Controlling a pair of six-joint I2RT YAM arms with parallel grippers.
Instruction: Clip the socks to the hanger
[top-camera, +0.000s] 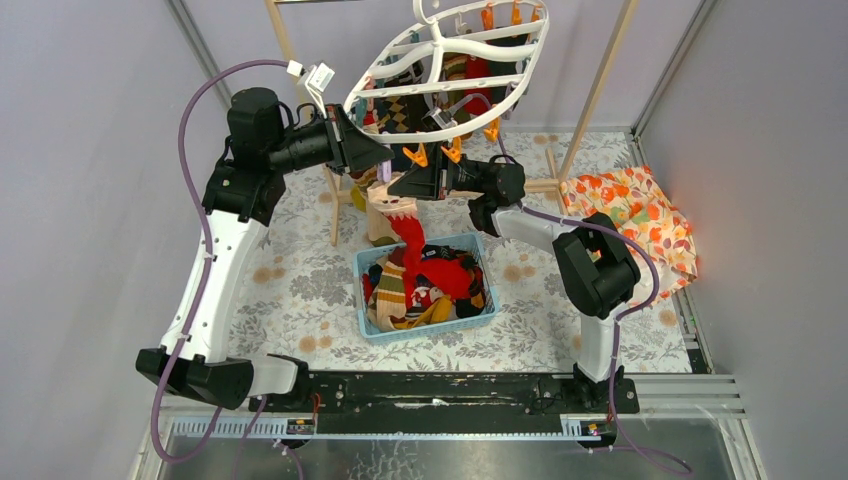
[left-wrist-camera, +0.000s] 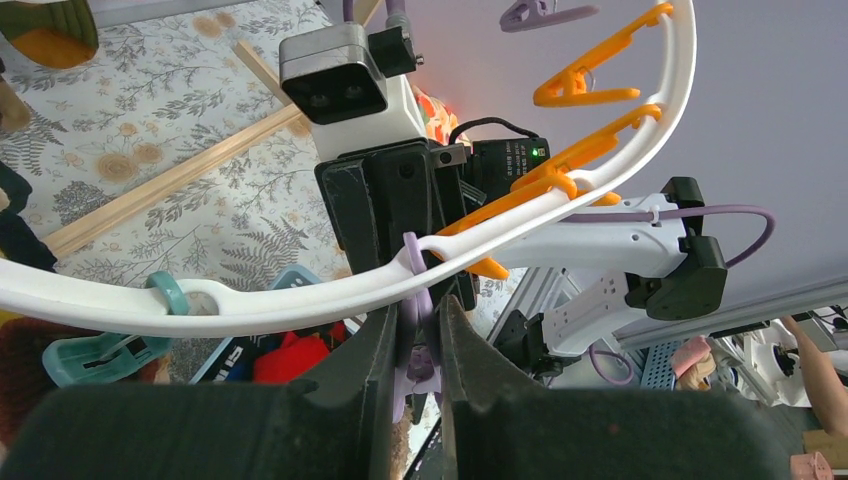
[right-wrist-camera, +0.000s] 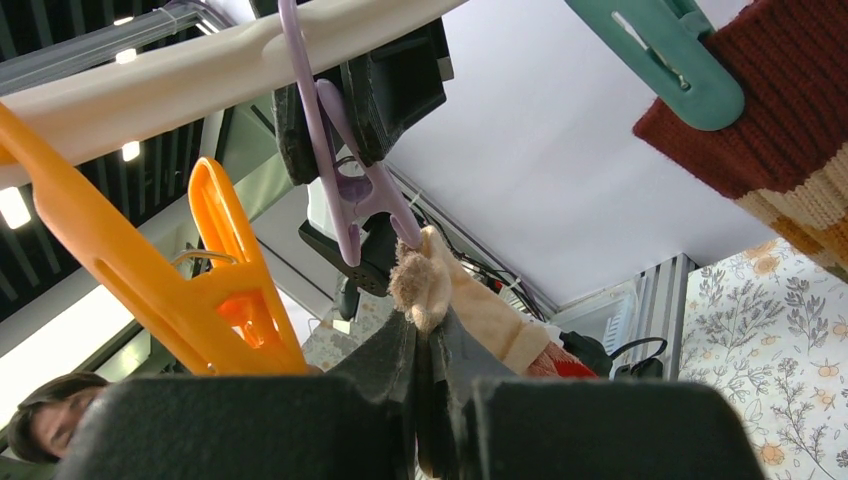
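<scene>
table (top-camera: 290, 285): covered by a floral sheet; bare stretches are seen left and right of the basket.
hanger (left-wrist-camera: 250, 303): hung tilted over the far centre; its near rim is crossed just above both grippers.
basket (top-camera: 432, 330): set at the centre, near of the hanger, filled with mixed socks (top-camera: 440, 280).
left gripper (left-wrist-camera: 418, 330): jaws narrowed on the lilac clip, at the left.
right gripper (right-wrist-camera: 428, 335): jaws pinched on the tan sock's top edge, just right of the left gripper.
tan sock (right-wrist-camera: 475, 310): hung down over the basket's far edge.
lilac clip (right-wrist-camera: 352, 190): hooked on the hanger rim, crowded by orange clips (right-wrist-camera: 230, 290); its tip is at the sock's edge, contact cannot be told.
</scene>
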